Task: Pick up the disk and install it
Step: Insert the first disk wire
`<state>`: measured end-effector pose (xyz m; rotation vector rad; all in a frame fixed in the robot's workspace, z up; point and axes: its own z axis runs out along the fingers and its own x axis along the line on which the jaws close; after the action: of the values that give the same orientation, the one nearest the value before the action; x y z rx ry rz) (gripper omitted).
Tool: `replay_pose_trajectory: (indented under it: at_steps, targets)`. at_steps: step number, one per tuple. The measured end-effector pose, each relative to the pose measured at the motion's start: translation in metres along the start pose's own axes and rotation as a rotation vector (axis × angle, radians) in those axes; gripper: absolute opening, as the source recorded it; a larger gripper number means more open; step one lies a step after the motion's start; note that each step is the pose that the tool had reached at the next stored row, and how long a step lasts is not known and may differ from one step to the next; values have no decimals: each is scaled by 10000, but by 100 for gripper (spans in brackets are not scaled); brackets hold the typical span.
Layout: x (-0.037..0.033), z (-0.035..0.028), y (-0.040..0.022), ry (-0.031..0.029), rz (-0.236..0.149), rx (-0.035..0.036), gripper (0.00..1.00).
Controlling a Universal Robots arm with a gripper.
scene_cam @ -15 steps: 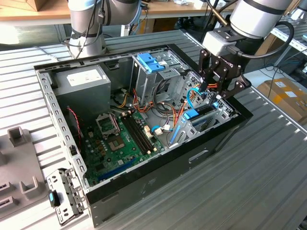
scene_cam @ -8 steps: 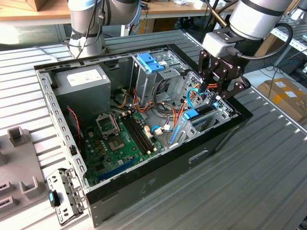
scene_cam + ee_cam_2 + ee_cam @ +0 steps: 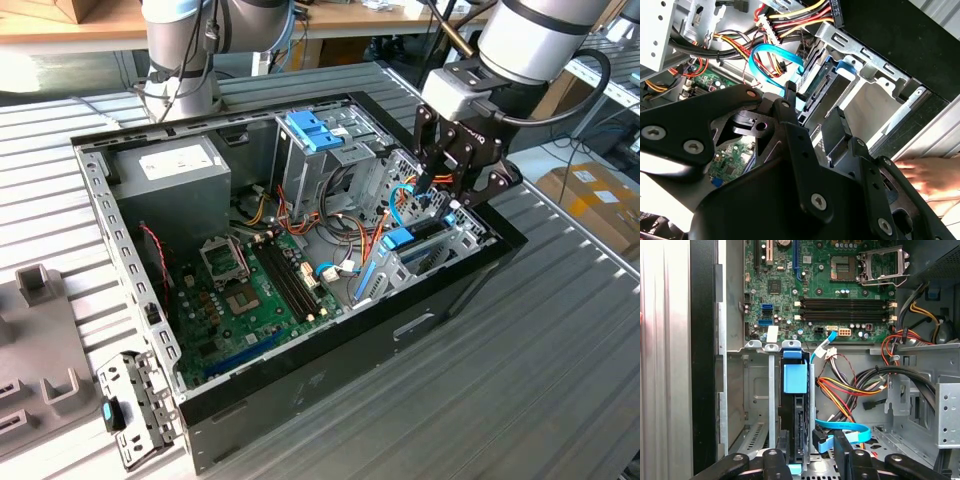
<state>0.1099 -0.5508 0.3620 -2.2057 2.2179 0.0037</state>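
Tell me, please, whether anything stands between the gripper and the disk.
Nothing visible does: the gripper hangs right over the disk, which stands on edge in the drive cage. A flat blue cable loops close beside it.

Free room is offered by the bay [image 3: 756,390] beside the disk [image 3: 795,377]; its other side is crowded by cables [image 3: 837,388].

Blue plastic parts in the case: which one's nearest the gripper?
The light-blue carrier on the disk, standing in the lower cage just below the gripper. The darker slotted latch tops the upper cage, farther off.
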Motion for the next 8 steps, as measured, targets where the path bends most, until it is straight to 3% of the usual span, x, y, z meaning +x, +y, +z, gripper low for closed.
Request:
replay_pose_trajectory:
  at_steps: [5,8]
  targets:
    - [0,0,0,0,0,0,47]
    - [0,1,0,0,0,0,33]
